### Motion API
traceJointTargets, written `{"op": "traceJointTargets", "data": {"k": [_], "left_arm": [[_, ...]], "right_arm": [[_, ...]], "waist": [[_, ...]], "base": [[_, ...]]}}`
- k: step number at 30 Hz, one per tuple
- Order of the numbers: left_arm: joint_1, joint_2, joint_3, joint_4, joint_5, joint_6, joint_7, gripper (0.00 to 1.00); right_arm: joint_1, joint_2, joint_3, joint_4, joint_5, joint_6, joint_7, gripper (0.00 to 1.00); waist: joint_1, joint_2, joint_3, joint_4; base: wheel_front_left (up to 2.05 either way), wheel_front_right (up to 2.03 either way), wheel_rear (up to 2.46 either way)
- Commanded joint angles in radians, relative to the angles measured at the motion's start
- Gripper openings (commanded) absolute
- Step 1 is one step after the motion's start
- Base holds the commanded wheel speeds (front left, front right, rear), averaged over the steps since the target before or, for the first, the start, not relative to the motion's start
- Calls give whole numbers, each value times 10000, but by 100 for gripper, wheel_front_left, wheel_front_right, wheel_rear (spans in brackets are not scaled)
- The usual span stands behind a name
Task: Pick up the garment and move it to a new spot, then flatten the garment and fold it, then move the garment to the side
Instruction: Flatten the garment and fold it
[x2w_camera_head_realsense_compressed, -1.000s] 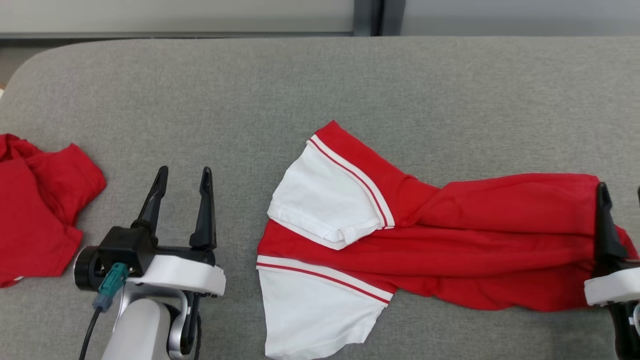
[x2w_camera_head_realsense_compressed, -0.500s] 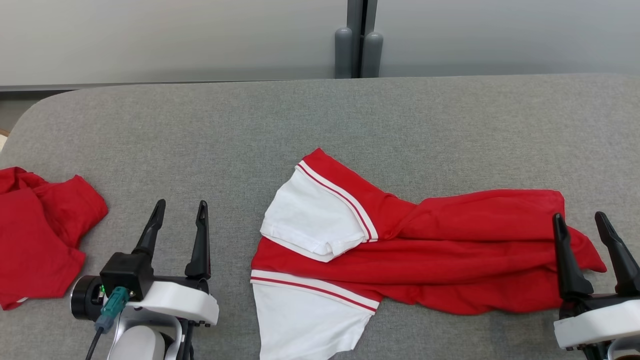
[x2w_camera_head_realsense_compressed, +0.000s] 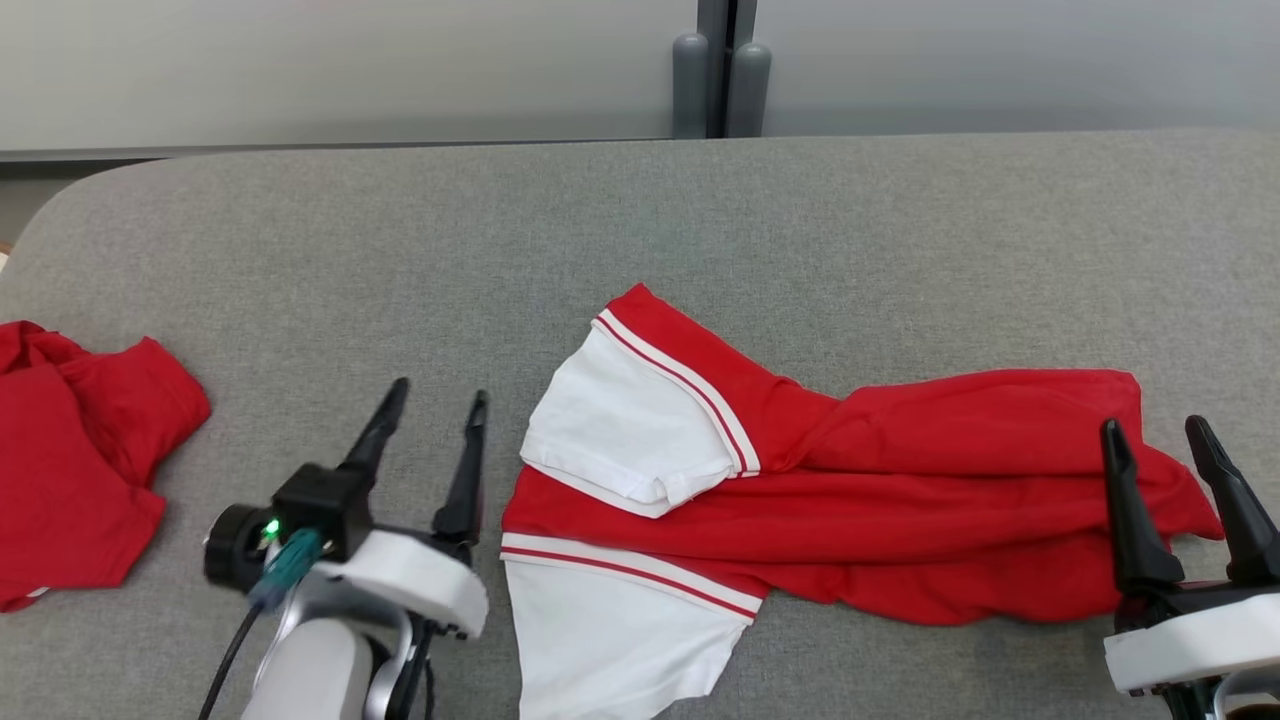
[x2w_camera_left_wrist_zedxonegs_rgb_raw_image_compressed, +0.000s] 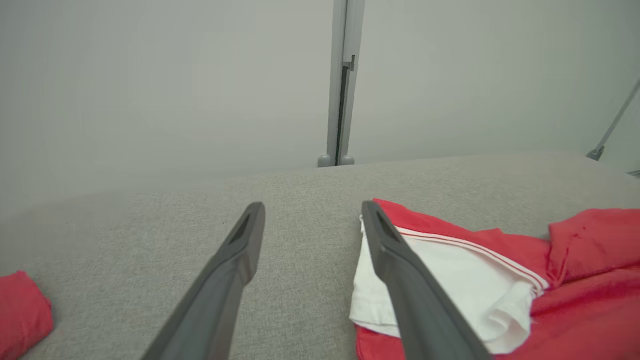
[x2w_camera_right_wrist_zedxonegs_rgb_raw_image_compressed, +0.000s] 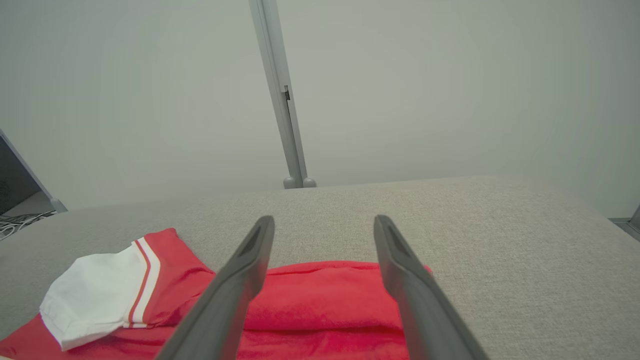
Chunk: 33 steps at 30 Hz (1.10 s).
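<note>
Red garment (x2w_camera_head_realsense_compressed: 900, 490) with white sleeves lying on the grey table (x2w_camera_head_realsense_compressed: 640, 220), centre to right, long axis left to right, sleeves leftward, hem rightward, left hand (x2w_camera_head_realsense_compressed: 440, 392) open, empty, just beside the sleeves, right hand (x2w_camera_head_realsense_compressed: 1151, 427) open at the hem end, another red cloth (x2w_camera_head_realsense_compressed: 80, 450) well apart at far left

Left fingers (x2w_camera_head_realsense_compressed: 467, 475) spread, right fingers (x2w_camera_head_realsense_compressed: 1125, 510) spread

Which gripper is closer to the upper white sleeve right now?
Left. The left gripper sits open just beside the upper white sleeve; the right gripper is open at the far end of the red shirt.
</note>
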Motion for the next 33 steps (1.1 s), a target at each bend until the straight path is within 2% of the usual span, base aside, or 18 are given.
{"op": "traceJointTargets", "data": {"k": [1,2,4,5,7,12,16,17,18,19,28,33], "left_arm": [[-431,19,-260,142,-14,-252,400,100],[-713,0,-512,451,-117,-452,1119,100],[-894,-24,-620,566,-236,-551,1441,100],[-1179,-60,-844,903,-430,-725,2186,100],[-1390,-64,-978,1254,-709,-832,2872,100],[-1844,46,-1070,1887,-1087,-952,3749,100],[-1954,88,-1073,2076,-1271,-991,3754,100],[-1967,101,-1088,2053,-1285,-1009,3681,94],[-1963,110,-1116,2035,-1345,-1023,3653,33],[-1923,121,-1156,2017,-1382,-1043,3647,0],[-1876,332,-1399,1474,-1501,-1085,3435,0],[-2022,363,-1457,1044,-1428,-998,3376,0]], "right_arm": [[-173,-9,10,-17,13,-3,74,100],[-223,4,86,11,69,-3,110,100],[-269,-9,126,28,74,-3,115,100],[-366,-5,191,57,115,-3,108,100],[-444,-3,269,98,147,-3,87,100],[-525,1,356,225,246,-3,-3,100],[-576,26,312,326,285,-3,-75,100],[-584,24,294,355,299,-3,-104,100],[-584,20,283,375,298,-3,-119,100],[-589,17,266,402,288,-3,-126,100],[-900,-141,-74,624,345,-3,-174,100],[-1348,-571,-763,1529,504,-3,-34,100]], "waist": [[0,0,123,-7],[0,0,214,-69],[0,0,261,-122],[0,0,375,-222],[0,0,486,-340],[0,0,698,-571],[0,0,769,-642],[0,0,776,-644],[0,0,778,-642],[0,0,774,-631],[0,0,827,-502],[0,0,1074,-368]], "base": [[0,0,0],[0,0,0],[0,0,0],[0,0,0],[0,0,0],[0,0,0],[0,0,0],[0,0,0],[0,0,0],[0,0,0],[0,0,0],[0,0,0]]}}
